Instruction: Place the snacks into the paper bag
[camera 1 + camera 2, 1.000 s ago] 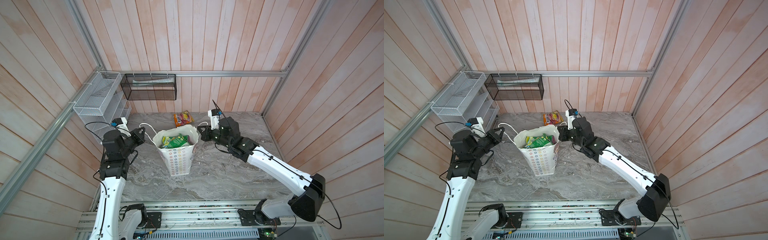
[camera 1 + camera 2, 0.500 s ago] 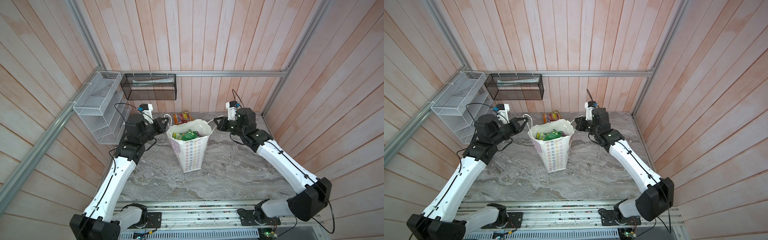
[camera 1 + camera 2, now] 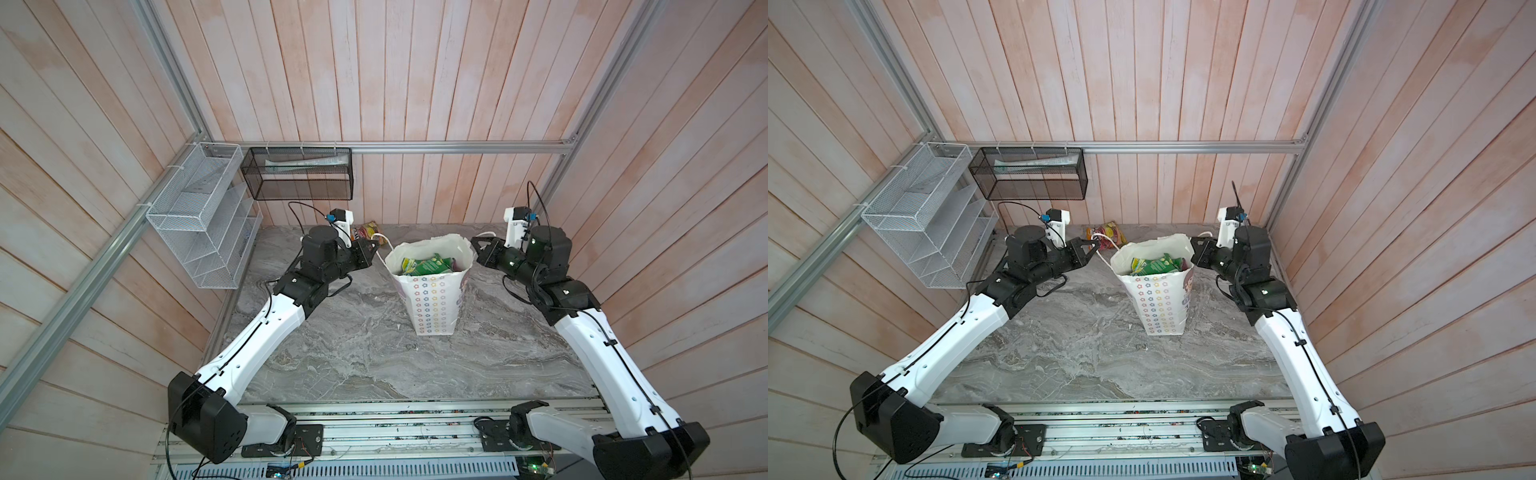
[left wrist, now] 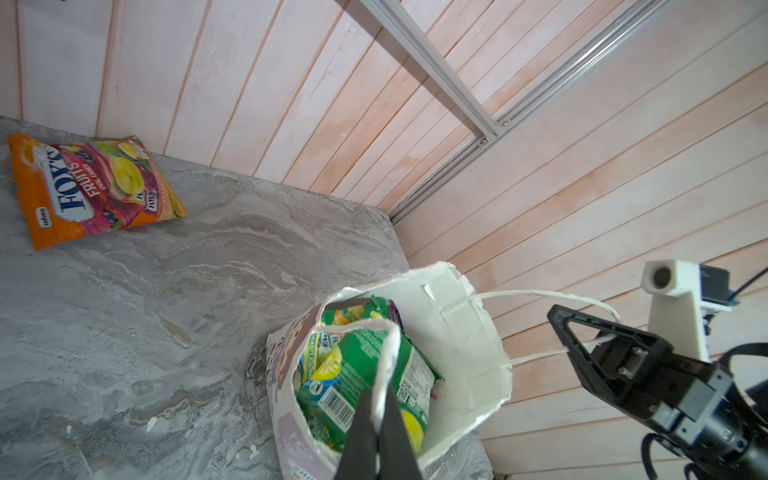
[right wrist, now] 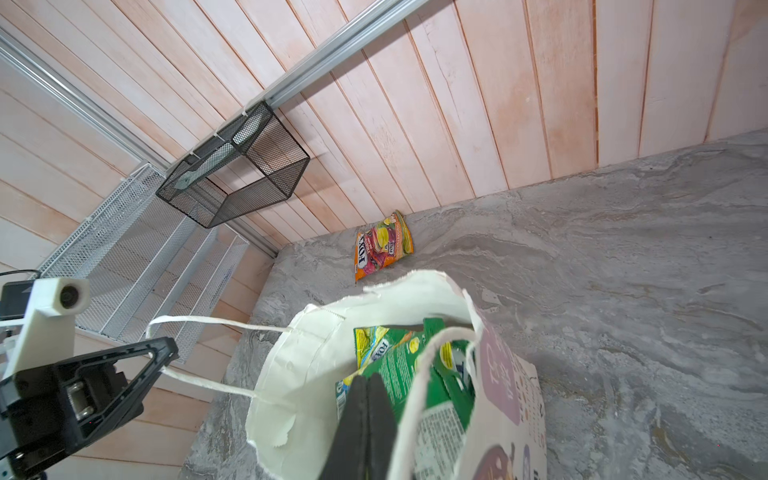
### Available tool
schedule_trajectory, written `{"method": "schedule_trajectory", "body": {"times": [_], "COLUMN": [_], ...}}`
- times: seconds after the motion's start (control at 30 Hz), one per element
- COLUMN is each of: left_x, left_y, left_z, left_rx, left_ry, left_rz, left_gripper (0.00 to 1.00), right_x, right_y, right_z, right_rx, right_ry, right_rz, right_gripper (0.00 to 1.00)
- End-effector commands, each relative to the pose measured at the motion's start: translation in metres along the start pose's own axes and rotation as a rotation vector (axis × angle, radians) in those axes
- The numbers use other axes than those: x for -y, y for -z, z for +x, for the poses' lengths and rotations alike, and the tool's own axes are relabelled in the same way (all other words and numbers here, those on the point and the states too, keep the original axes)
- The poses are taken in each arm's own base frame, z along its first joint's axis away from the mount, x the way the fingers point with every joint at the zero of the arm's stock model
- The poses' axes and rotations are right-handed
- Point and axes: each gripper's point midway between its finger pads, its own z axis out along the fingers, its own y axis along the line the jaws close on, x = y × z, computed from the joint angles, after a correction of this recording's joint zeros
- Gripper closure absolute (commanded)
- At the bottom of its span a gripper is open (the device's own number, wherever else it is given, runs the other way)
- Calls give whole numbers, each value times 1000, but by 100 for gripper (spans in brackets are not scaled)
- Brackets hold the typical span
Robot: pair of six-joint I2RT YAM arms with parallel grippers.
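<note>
white wire rack [image 3: 199, 224]: fixed to the left wall, at 10 o'clock of the surface in both top views.
black mesh basket [image 3: 299, 174]: hung on the back wall at 11 o'clock, just beside the rack, with a pale flat item lying inside.
left gripper [image 3: 372, 248]: at 9 o'clock of the bag's mouth, jaws drawn narrow on one white cord handle; the left wrist view shows the cord pinched between the fingers [image 4: 361, 424].
orange snack packet [image 3: 1111, 232]: marked FOX'S, lying flat on the surface against the back wall, at 11 o'clock of the bag and outside it, just beyond the left gripper.
paper bag [image 3: 434, 303]: upright, toward 1 o'clock of mid-surface, mouth open, rows of coloured flowers on its front; whether its base touches the surface cannot be told.
green snack packets [image 3: 426, 264]: inside the bag, their ends showing at the mouth.
right gripper [image 3: 478, 249]: at 3 o'clock of the mouth, jaws narrow, the second cord handle arching loosely into them.
surface [image 3: 365, 357]: grey, marble-patterned.
</note>
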Motion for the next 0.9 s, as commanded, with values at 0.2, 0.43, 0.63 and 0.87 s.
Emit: {"method": "schedule_trajectory", "body": {"times": [0.2,0.43,0.63,0.87], "left_x": [57,54,39,63], "left_y": [14,28,52,91], "left_z": [-23,-17,-9,-25], "left_rx": [128,71,8,-22], "left_ry": [-82,-101,-179,-256], "left_rz": [125,68,-62,-72], "left_gripper": [100,28,0,0], "right_x": [-1,-1,0,4], "right_y": [15,32,42,45], "right_z": [0,10,20,29], "right_rx": [26,26,11,4], "right_ry": [13,-5,-11,-37], "right_rz": [-28,-31,-34,-30], "right_gripper": [100,100,100,100]}}
